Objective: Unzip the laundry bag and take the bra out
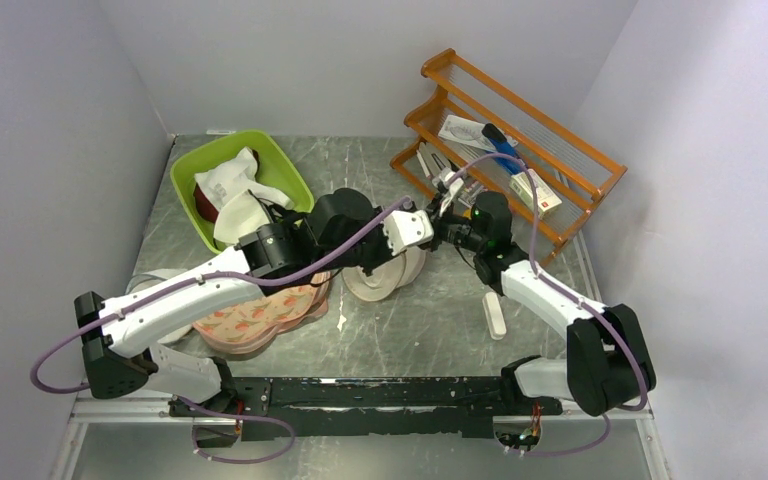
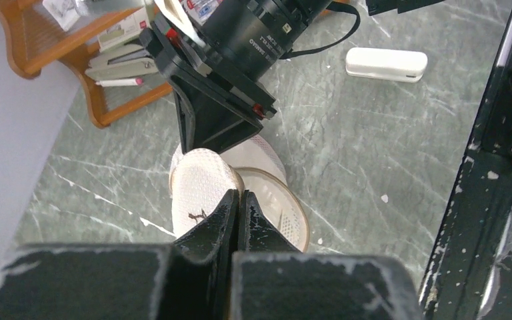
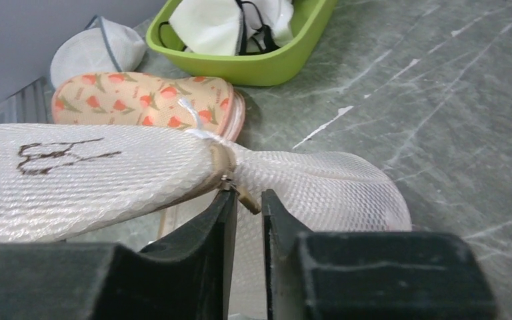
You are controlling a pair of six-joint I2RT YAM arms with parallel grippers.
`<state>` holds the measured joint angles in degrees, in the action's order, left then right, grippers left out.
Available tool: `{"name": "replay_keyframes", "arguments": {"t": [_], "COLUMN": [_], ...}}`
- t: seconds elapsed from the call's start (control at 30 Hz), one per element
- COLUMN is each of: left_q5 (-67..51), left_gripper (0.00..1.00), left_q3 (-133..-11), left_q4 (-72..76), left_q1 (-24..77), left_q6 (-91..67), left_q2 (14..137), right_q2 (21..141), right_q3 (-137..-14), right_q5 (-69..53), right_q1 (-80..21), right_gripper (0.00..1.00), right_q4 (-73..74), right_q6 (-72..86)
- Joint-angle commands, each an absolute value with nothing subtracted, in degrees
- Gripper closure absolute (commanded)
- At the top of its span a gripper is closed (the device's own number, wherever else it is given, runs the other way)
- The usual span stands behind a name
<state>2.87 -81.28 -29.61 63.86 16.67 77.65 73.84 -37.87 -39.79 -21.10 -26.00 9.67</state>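
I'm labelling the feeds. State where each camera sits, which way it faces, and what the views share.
Top external: above and behind, looking down on the table; left arm and right arm shown whole.
Left wrist: on the left arm, looks down past the shut left gripper at the laundry bag.
Right wrist: low, facing across the table past the right gripper towards the green bin.
Shared: all three show the laundry bag.

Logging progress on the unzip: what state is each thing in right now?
laundry bag: partly unzipped, halves gaping
left tool: shut on the bag's rim
right tool: narrowly open at the zipper pull
green bin: full of garments
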Motion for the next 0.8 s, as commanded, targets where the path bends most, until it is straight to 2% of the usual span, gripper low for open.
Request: {"name": "replay_keyframes", "arguments": {"t": [0.0, 0.13, 0.2, 0.4, 0.6, 0.77], "left_q5": [5.82, 5.33, 2.78, -6.99, -15.86, -17.53], "left_gripper": [0.93, 0.93, 0.93, 0.93, 0.93, 0.93], "left_q3": [-85.02, -89.02, -92.02, -99.36, -104.72, -109.24], "left_q4": [-28.90, -30.71, -32.68, -36.99, -38.78, -42.93], "left_q1": [63.90, 59.10, 56.05, 48.25, 44.12, 44.03], "left_q6": [9.13, -0.94, -6.02, -17.84, -23.64, -23.96], "left_q2": [78.08, 81.67, 84.09, 90.28, 94.29, 98.55], "right_q2": [72.99, 69.40, 68.10, 61.72, 60.58, 68.01], "right_q3": [-43.04, -45.35, -45.51, -44.13, -38.76, -42.10], "right_q5": [-31.92, -18.79, -16.36, -12.08, -21.06, -13.11], "right_q1": [-20.40, -20.39, -20.37, -20.40, -22.31, -30.93], "right_gripper": [0.74, 0.47, 0.35, 0.09, 0.04, 0.04], "right_q4": [-14.83, 1.81, 8.14, 18.90, 12.82, 11.97], "right_q6": [13.58, 17.20, 17.46, 18.82, 24.67, 29.82]}}
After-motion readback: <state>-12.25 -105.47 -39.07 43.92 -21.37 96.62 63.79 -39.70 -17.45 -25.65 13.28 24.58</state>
